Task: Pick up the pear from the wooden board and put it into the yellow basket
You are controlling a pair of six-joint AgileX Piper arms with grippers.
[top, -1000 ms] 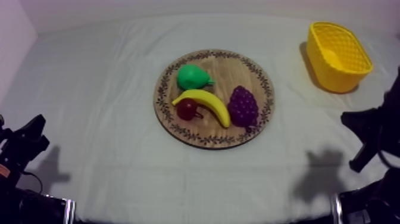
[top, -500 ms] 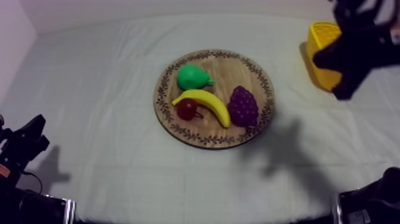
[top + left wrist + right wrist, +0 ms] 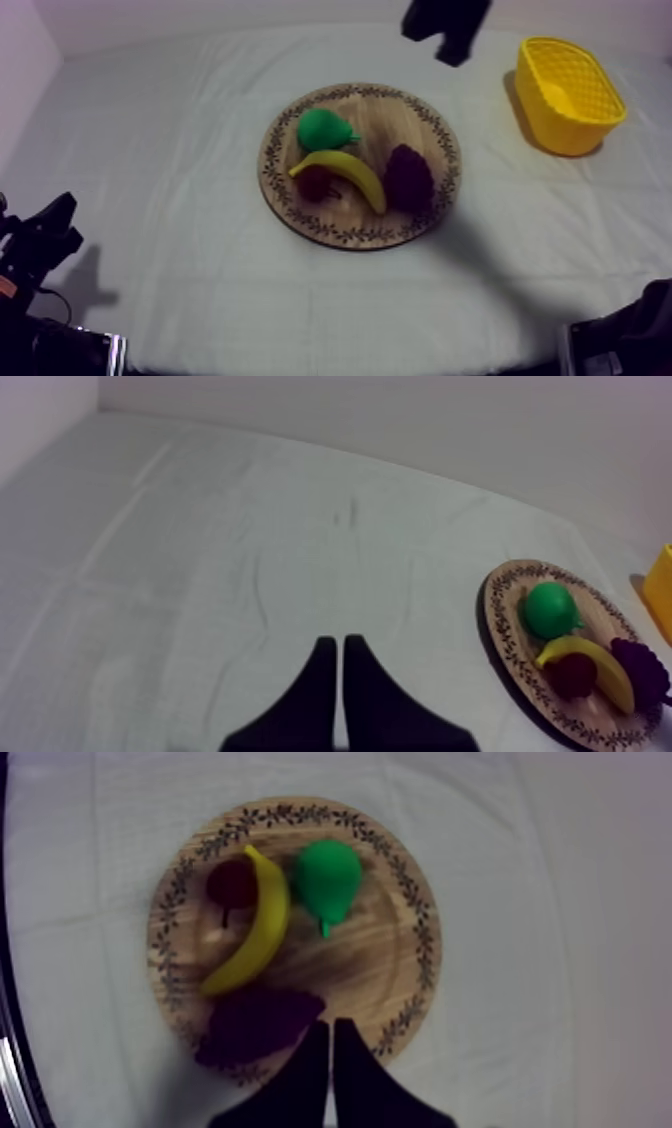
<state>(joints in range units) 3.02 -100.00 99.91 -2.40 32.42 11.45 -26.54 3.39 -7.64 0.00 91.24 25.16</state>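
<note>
The green pear (image 3: pixel 323 129) lies on the far-left part of the round wooden board (image 3: pixel 360 237), stem pointing right. My right gripper (image 3: pixel 455 55) hangs high over the table's far side, between the board and the yellow basket (image 3: pixel 567 95). In the right wrist view its fingers (image 3: pixel 328 1024) lie together as a narrow wedge, shut on nothing, above the board's rim (image 3: pixel 410 1014), with the pear (image 3: pixel 326 880) well beyond them. My left gripper (image 3: pixel 55 225) rests low at the left edge, its fingers (image 3: pixel 335 641) also shut, far from the pear (image 3: pixel 550 608).
A banana (image 3: pixel 350 172), a small red fruit (image 3: pixel 316 184) and a bunch of grapes (image 3: pixel 408 178) share the board beside the pear. The basket stands at the far right of the cloth. The right arm's shadow darkens the cloth at the board's lower right.
My right arm rose from the lower right edge, passed in front of the basket, and now hangs over the far side beyond the board. The fruit and left arm have not moved.
</note>
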